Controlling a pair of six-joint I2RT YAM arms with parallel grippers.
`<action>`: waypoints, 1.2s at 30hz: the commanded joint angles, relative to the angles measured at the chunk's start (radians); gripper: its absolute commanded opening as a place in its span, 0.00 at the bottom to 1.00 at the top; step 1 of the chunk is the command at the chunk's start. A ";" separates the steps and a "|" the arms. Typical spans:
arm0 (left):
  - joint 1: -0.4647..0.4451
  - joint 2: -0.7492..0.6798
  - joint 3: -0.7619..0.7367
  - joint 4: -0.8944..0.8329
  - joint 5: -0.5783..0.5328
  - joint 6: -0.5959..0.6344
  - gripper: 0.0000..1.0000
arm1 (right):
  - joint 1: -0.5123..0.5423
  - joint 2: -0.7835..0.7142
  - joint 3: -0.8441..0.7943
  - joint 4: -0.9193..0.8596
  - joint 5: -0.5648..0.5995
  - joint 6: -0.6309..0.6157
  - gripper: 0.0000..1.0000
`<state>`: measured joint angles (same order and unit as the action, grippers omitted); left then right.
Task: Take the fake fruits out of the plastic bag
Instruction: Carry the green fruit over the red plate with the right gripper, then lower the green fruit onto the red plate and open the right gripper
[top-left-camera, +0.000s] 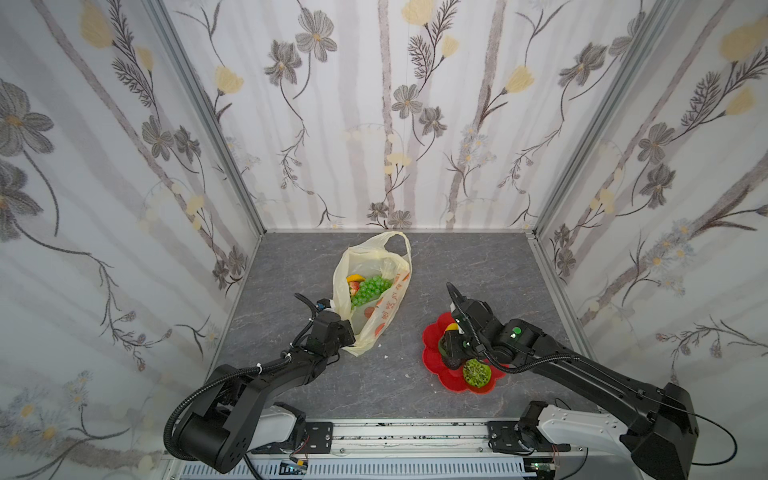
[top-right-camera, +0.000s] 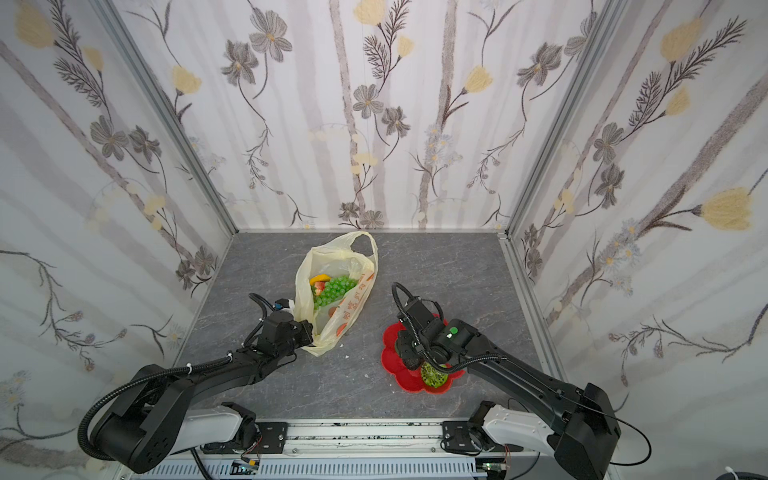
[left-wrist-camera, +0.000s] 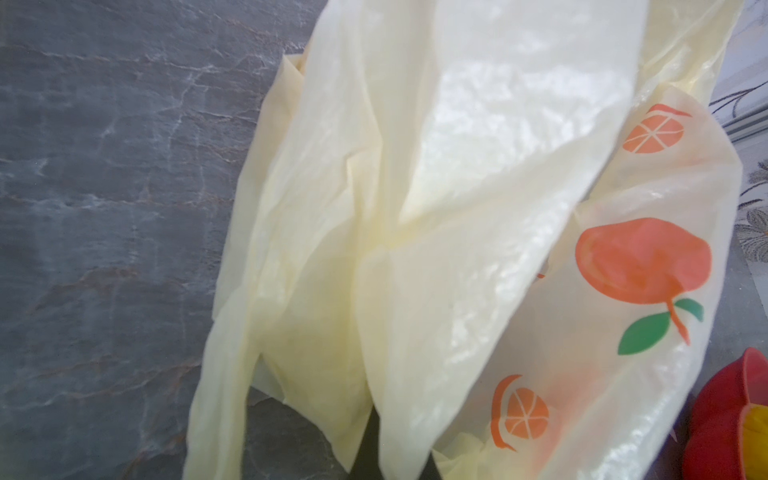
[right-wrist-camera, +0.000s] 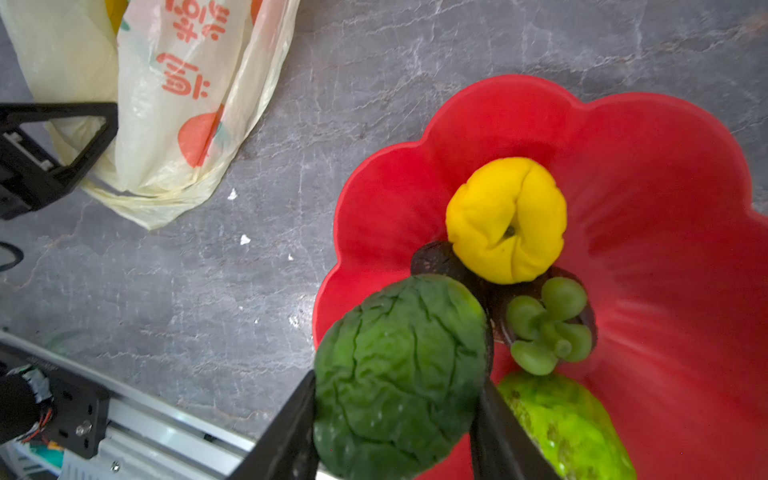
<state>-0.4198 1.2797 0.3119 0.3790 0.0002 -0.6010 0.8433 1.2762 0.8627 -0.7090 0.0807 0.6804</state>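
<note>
Holding wrinkled dark-green plastic fruit, your right gripper hangs over left side of red flower-shaped plate; left gripper clamps pale-yellow plastic bag.

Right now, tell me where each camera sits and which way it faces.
Both top views: high above the arm bases, facing down toward the back wall; left arm, right arm show.
Left wrist: on the left arm, close to the plastic bag; a jaw tip shows.
Right wrist: over the red plate; its jaws clamp a wrinkled green fruit.
Shared: every view catches bag and plate.
</note>
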 joint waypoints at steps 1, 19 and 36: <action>0.000 0.003 0.007 0.020 -0.005 0.009 0.00 | -0.006 -0.026 -0.012 -0.046 0.082 0.049 0.43; 0.000 -0.004 0.005 0.018 0.013 0.005 0.00 | -0.335 -0.129 -0.146 -0.048 0.195 0.088 0.43; 0.000 -0.004 0.003 0.019 -0.006 0.008 0.00 | -0.335 -0.027 -0.235 0.093 0.201 0.123 0.45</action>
<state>-0.4198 1.2770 0.3119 0.3847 0.0082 -0.6014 0.5076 1.2366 0.6315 -0.6716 0.2623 0.7830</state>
